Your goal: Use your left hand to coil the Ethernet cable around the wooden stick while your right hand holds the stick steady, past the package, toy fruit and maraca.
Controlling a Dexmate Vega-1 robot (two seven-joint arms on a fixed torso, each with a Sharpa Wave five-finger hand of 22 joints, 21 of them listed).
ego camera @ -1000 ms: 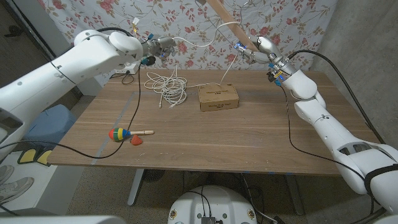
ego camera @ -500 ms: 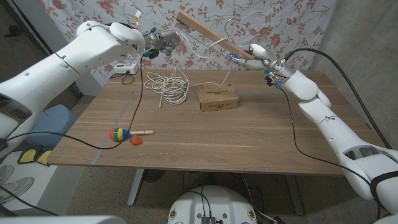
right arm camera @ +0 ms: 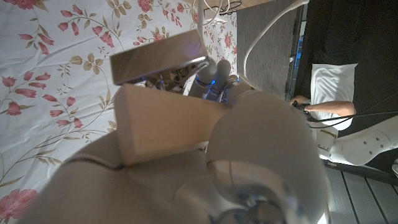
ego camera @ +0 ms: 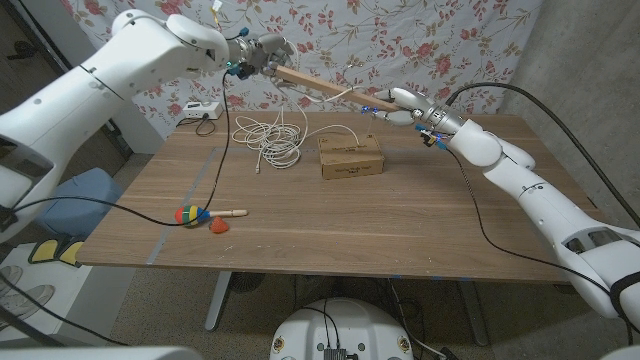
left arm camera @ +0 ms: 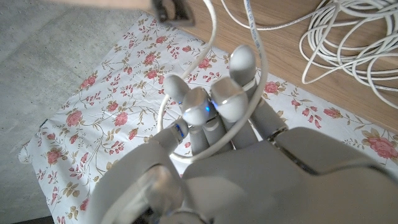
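Note:
My right hand (ego camera: pixel 408 104) grips one end of the wooden stick (ego camera: pixel 325 89), which lies nearly level above the table's back edge; the right wrist view shows my fingers clamped on the stick (right arm camera: pixel 163 107). At its other end my left hand (ego camera: pixel 260 56) holds the white Ethernet cable (left arm camera: pixel 250 38), fingers curled around it. Most of the cable lies as a loose coil (ego camera: pixel 272 138) on the table, with strands rising to the stick. The brown package (ego camera: pixel 351 156) sits under the stick. The maraca (ego camera: pixel 195 214) and red toy fruit (ego camera: pixel 218 227) lie front left.
A white power strip (ego camera: pixel 204 110) sits at the table's back left corner. A thin black cable (ego camera: pixel 222 150) hangs from my left arm across the table's left side. A floral cloth (ego camera: pixel 450 40) hangs behind the table.
The stick has swung down from pointing steeply upward to nearly level, its free end now at my left hand. My left hand has risen and moved right.

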